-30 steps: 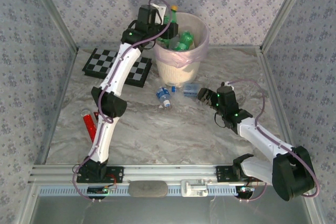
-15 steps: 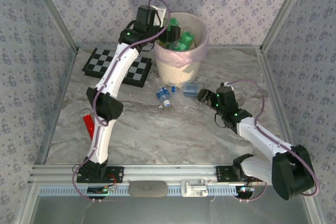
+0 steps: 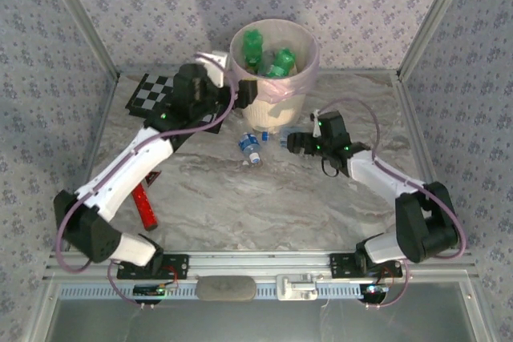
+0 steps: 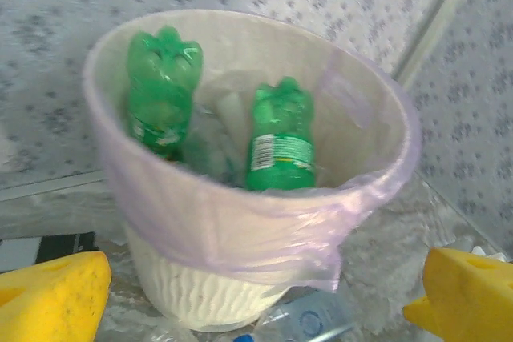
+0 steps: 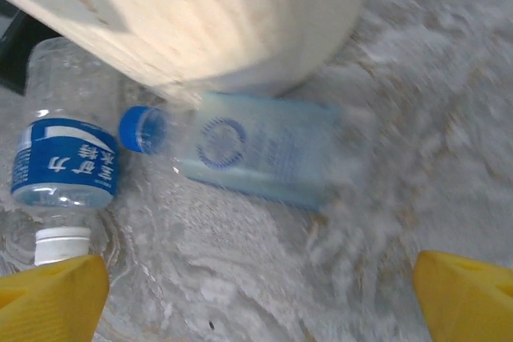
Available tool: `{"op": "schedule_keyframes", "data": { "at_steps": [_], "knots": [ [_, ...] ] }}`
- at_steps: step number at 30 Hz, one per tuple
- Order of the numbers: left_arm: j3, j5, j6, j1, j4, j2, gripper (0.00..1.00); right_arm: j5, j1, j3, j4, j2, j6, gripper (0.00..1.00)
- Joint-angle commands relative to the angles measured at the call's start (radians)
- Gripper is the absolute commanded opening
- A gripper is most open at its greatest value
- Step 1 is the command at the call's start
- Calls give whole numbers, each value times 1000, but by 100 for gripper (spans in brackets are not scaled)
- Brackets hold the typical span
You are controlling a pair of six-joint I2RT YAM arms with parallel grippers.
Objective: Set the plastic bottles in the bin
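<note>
Jaws on the right gripper (image 5: 256,298) stand spread over a blue-capped bottle (image 5: 260,150) beside the bin (image 5: 200,14), likely for a pinch; left gripper (image 4: 258,298) gapes empty.

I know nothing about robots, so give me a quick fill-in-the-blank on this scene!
1. The bottles in the bin are ____.
2. The flat bottle on the table has a ____ cap.
3. The round bottle beside it has a ____ cap.
4. The left hand and right hand are both ____.
Missing words: green, blue, white, open.
</note>
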Motion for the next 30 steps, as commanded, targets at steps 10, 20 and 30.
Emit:
{"op": "schedule_keyframes", "data": {
  "at_steps": [10, 20, 30],
  "knots": [
    [-485, -269, -275, 38, 117, -275, 100, 27, 46, 349, -230, 311, -395, 99],
    [-775, -266, -545, 35, 104, -392, 100, 222, 144, 470, -244, 469, -501, 99],
    [-780, -261, -544, 14, 145, -358, 100, 197, 150, 477, -264, 517, -510, 99]
  ]
}}
